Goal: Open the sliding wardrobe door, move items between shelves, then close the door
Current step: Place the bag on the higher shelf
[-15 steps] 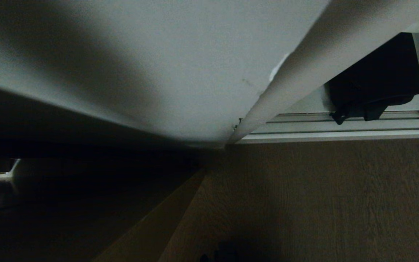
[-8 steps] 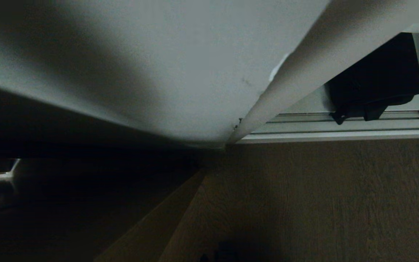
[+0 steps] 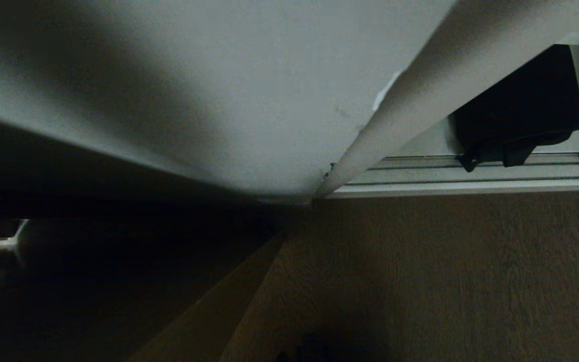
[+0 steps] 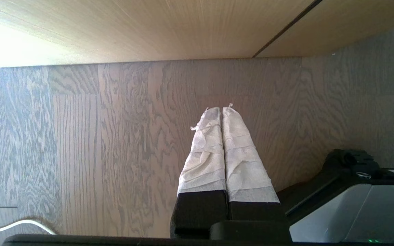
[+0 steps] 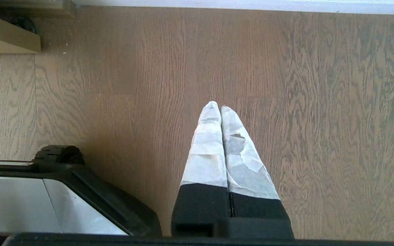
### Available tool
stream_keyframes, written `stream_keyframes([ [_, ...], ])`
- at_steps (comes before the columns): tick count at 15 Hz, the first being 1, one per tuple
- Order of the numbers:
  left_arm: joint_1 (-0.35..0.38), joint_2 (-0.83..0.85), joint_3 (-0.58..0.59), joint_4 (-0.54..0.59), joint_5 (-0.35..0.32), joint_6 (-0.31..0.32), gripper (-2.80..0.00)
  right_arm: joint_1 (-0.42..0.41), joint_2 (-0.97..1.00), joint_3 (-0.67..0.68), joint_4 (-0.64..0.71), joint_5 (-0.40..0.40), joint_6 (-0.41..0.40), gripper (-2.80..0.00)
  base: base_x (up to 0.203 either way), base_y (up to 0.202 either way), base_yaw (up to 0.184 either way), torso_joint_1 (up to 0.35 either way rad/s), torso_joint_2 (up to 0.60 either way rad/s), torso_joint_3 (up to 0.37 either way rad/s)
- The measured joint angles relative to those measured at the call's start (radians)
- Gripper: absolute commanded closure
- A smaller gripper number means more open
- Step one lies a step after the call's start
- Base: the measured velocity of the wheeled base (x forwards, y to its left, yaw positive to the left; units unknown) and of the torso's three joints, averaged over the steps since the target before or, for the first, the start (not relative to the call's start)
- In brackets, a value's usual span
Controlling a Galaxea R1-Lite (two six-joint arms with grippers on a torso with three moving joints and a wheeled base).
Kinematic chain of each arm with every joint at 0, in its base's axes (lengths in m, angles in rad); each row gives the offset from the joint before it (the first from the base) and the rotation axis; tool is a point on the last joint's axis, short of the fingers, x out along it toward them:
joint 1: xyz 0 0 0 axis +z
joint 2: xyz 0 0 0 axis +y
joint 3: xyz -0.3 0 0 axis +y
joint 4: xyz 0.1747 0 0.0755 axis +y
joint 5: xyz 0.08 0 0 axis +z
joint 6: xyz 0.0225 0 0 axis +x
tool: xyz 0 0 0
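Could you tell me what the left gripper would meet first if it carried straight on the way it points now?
Most likely the light wood panel ahead: the shut left gripper points nearly level toward it, with nothing visible between, though depth is hard to judge.

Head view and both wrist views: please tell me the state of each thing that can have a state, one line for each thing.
Sliding wardrobe door: open at the right side, a gap shows the inside.
Black fabric bundle: lying inside the wardrobe, straps hanging over the bottom track.
Left tool: shut, empty, above the wood floor.
Right tool: shut, empty, above the wood floor.
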State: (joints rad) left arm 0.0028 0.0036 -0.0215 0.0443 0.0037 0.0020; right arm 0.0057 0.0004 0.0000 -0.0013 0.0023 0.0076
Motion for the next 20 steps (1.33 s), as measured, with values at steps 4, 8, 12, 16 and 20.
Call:
stream_keyframes([
  [4, 0.000, 0.000, 0.000, -0.002, 0.001, 0.000, 0.00, 0.000, 0.000, 0.000, 0.000, 0.001, 0.000, 0.00, -0.122, 0.000, -0.002, -0.003, 0.00, 0.003],
  [8, 0.000, 0.000, 0.000, -0.001, 0.000, 0.000, 0.00, 0.000, 0.000, 0.000, 0.000, 0.000, 0.000, 0.00, 0.000, 0.000, 0.000, 0.000, 0.00, 0.000],
  [12, 0.000, 0.000, 0.000, -0.001, 0.000, -0.001, 0.00, 0.000, 0.000, 0.000, 0.000, 0.000, 0.000, 0.00, 0.000, 0.000, 0.000, 0.000, 0.00, 0.000],
  [16, 0.000, 0.000, 0.000, -0.001, 0.001, -0.001, 0.00, 0.000, 0.000, 0.000, 0.000, 0.000, 0.000, 0.00, 0.000, 0.000, 0.000, 0.000, 0.00, 0.000],
  [20, 0.000, 0.000, 0.000, -0.002, 0.001, -0.001, 0.00, 0.000, 0.000, 0.000, 0.000, 0.000, 0.000, 0.00, 0.000, 0.000, 0.000, 0.000, 0.00, 0.000],
])
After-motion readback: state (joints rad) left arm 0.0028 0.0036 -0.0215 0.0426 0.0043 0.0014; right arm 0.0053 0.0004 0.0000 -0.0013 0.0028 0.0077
